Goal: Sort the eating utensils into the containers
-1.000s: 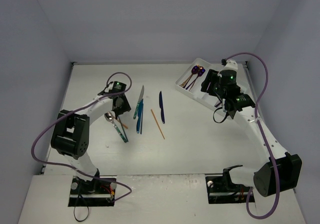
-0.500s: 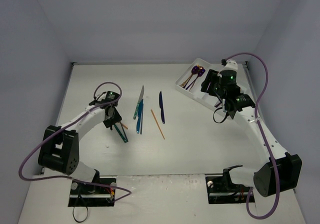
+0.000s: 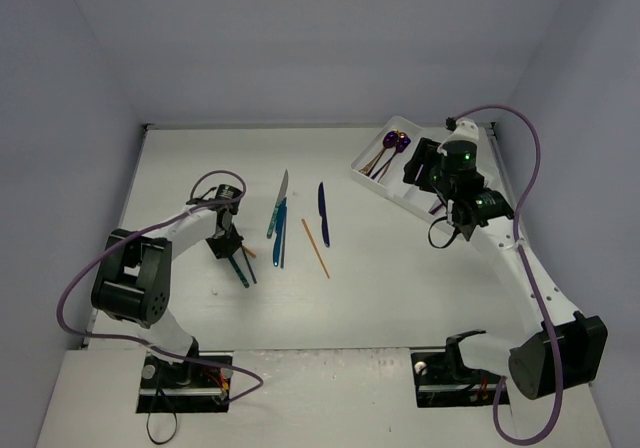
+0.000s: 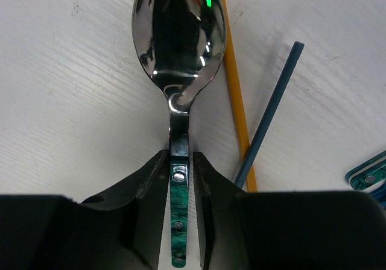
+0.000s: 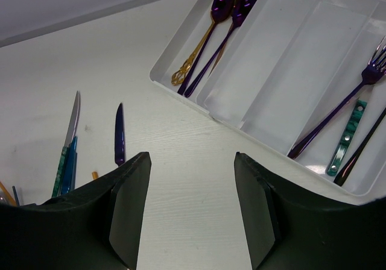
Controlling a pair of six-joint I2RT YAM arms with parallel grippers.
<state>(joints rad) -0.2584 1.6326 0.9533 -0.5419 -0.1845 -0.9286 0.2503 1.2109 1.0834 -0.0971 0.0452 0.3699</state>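
no text, label, brand, number or sign can be read in any of the views.
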